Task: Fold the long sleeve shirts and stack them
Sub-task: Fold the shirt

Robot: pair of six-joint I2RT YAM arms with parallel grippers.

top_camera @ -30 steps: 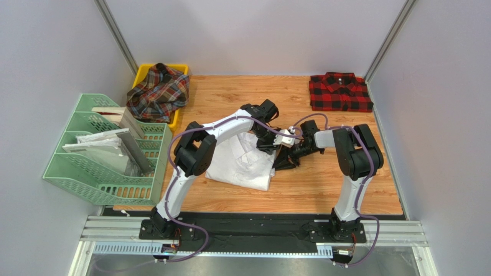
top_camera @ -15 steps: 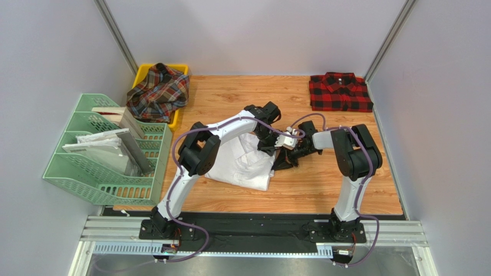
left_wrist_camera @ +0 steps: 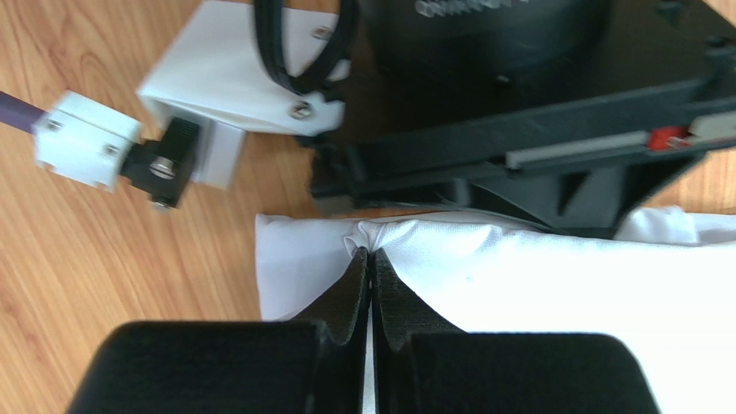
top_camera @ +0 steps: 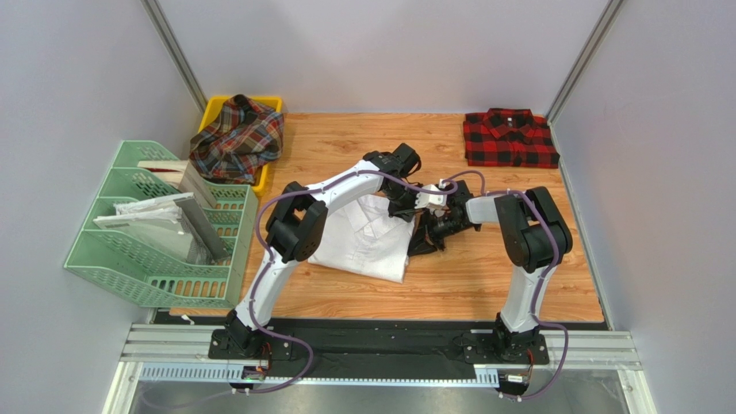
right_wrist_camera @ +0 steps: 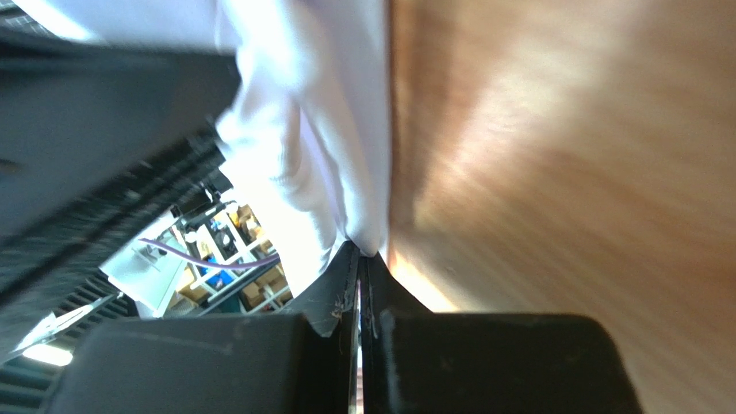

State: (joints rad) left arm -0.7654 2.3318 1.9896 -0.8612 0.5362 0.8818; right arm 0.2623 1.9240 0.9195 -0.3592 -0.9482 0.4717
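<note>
Left gripper (left_wrist_camera: pixel 370 255): black fingers pressed together, pinching a puckered bit of the white shirt (left_wrist_camera: pixel 536 276) right at its edge, near a corner. Right gripper (right_wrist_camera: pixel 361 259): fingers also closed tight, with a hanging fold of the same white cloth nipped at the tips. The two grippers sit just beside each other at the shirt's right edge. In the left wrist view, the right arm's black body and its white mount (left_wrist_camera: pixel 233 86) with a purple cable (left_wrist_camera: pixel 13 110) fill the space above the cloth.

The white shirt is plain, smooth woven cloth, partly folded into a rough four-sided slab. It lies flat at the middle of the wooden table (top_camera: pixel 484 276), skewed so that its near edge slants down toward the right. Collar lines show faintly on top; which way the collar points is hard to tell. The left arm covers its far right corner, and a dark shadow sits under the lifted edge.

The right wrist view is blurred, with the wood grain smeared and the cloth overexposed.

The checked shirt (top_camera: pixel 510 138), red and black, is folded into a neat rectangle at the far right corner, long axis left-right, collar toward the back wall. The tartan shirt (top_camera: pixel 237 138) is crumpled in a heap over a yellow bin (top_camera: pixel 268 102) at the far left, hiding most of the bin. A green mesh rack (top_camera: pixel 155 280) holding flat items stands on the left side of the table.
</note>
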